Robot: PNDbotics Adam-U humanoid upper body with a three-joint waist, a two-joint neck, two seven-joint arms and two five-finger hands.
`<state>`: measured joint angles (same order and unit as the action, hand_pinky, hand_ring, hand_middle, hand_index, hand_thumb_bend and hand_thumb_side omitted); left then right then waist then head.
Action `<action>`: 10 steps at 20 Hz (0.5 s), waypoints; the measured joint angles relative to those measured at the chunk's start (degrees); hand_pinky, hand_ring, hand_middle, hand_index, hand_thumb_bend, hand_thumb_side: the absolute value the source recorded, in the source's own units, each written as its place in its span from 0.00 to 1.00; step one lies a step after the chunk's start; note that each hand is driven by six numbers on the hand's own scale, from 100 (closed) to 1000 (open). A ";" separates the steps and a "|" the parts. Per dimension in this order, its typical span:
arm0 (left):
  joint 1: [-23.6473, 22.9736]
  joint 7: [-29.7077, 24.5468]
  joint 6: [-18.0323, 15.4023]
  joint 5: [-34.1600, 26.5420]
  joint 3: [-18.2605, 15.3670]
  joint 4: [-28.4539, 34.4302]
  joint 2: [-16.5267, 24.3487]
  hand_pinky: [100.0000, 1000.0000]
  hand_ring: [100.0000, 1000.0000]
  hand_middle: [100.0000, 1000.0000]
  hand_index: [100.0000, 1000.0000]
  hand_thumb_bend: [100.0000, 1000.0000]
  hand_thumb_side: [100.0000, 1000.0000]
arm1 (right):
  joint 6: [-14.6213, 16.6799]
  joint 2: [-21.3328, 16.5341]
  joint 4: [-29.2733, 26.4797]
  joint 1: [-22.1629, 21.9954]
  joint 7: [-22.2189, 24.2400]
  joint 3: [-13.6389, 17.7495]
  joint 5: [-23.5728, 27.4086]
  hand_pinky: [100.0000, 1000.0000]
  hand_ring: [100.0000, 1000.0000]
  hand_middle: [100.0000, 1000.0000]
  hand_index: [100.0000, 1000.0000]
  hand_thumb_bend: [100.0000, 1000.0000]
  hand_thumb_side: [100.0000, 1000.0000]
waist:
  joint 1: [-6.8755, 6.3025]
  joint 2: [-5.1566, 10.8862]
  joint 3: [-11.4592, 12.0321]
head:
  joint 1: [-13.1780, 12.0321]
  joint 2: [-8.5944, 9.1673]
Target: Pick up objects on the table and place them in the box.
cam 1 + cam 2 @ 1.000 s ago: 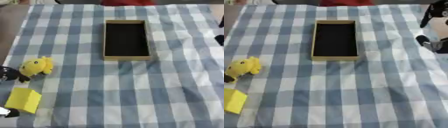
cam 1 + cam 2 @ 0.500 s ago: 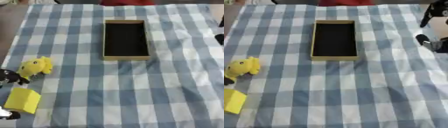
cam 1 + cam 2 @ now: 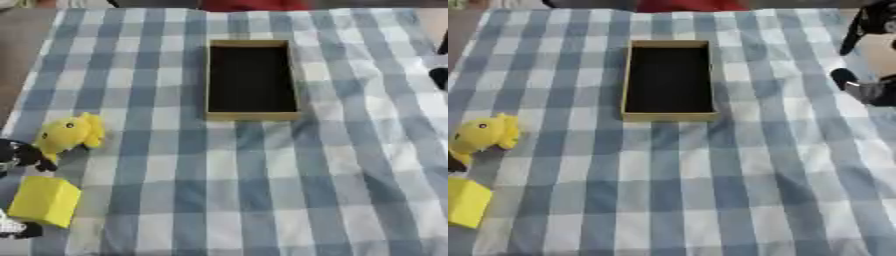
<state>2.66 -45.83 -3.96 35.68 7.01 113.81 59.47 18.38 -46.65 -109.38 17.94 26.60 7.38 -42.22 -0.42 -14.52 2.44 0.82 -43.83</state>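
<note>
An open cardboard box (image 3: pixel 210 80) with a dark inside lies at the middle far part of the checked cloth. A yellow plush duck (image 3: pixel 70 134) lies near the left edge, with a yellow block (image 3: pixel 44 201) just in front of it. Only dark fingers of my left hand (image 3: pixel 19 153) show at the left edge. One part is beside the duck and above the block, another part is at the block's lower left corner, and the hand is open around the block. My right hand (image 3: pixel 870 91) hangs open at the right edge, level with the box, holding nothing.
The blue and white checked cloth (image 3: pixel 262 190) covers the table, with wrinkles to the right of the box. Something red (image 3: pixel 252 4) shows at the far edge behind the box.
My left hand's fingers have sunk a little. The right hand has barely moved.
</note>
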 measured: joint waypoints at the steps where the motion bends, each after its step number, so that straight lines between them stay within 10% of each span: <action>1: 0.05 -0.09 0.11 0.20 0.17 0.00 -0.01 0.85 0.84 0.71 0.86 0.58 0.56 | 0.02 0.01 0.00 0.00 -0.02 0.00 0.00 0.59 0.67 0.56 0.58 0.11 0.32 | 0.00 -0.01 -0.02 | -0.02 0.00; 10: 0.43 -1.15 0.57 1.46 1.02 0.00 -0.30 0.82 0.81 0.68 0.83 0.64 0.40 | -0.04 0.06 -0.01 0.00 -0.17 0.00 0.05 0.58 0.67 0.56 0.58 0.08 0.36 | 0.02 -0.16 -0.31 | -0.19 0.00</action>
<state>3.10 -46.98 -3.39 37.14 8.03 113.81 59.17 18.34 -46.59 -109.38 17.94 26.43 7.38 -42.17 -0.40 -14.67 2.13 0.63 -43.83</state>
